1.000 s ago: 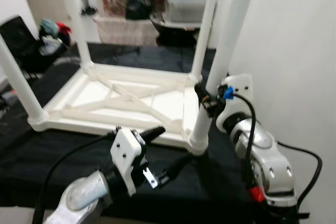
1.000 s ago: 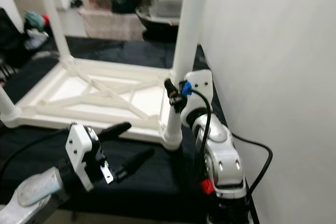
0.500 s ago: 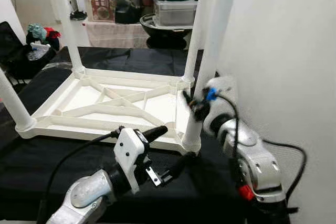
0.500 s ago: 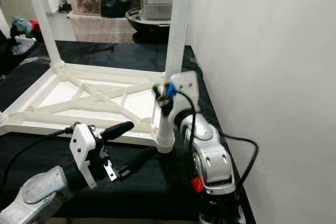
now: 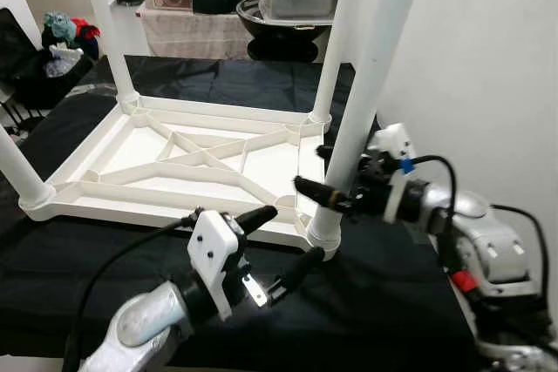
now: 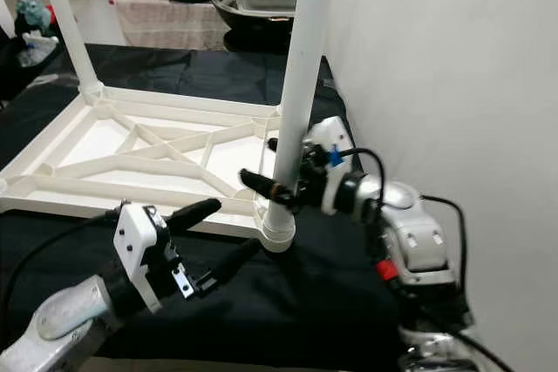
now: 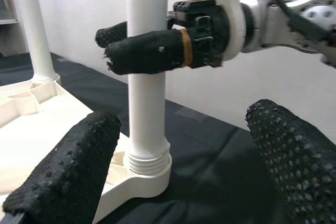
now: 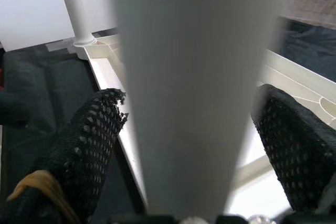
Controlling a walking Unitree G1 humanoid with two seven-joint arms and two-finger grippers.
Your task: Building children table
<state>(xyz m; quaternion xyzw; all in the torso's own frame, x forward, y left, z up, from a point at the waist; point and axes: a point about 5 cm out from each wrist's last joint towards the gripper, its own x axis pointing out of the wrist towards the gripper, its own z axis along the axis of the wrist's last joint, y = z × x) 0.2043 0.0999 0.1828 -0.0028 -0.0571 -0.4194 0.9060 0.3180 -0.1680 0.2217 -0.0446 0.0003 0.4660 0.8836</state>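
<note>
Now the right pincer [image 5: 324,179] has swung round from beside the near white plastic tube leg [image 5: 362,119] to straddle it low down, one black finger on each side, not visibly pressing. That looks like readiness to grip and seat or twist the leg in the corner socket of the upturned white plastic children's tabletop [image 5: 187,163], which lies on the black-covered bench [image 5: 96,267]. The left pincer [image 5: 283,248] hovers open and empty near that socket. Its wrist view shows the socket's threaded collar [image 7: 149,160]; the right wrist view shows the gaps between fingers [image 8: 86,140] and leg.
</note>
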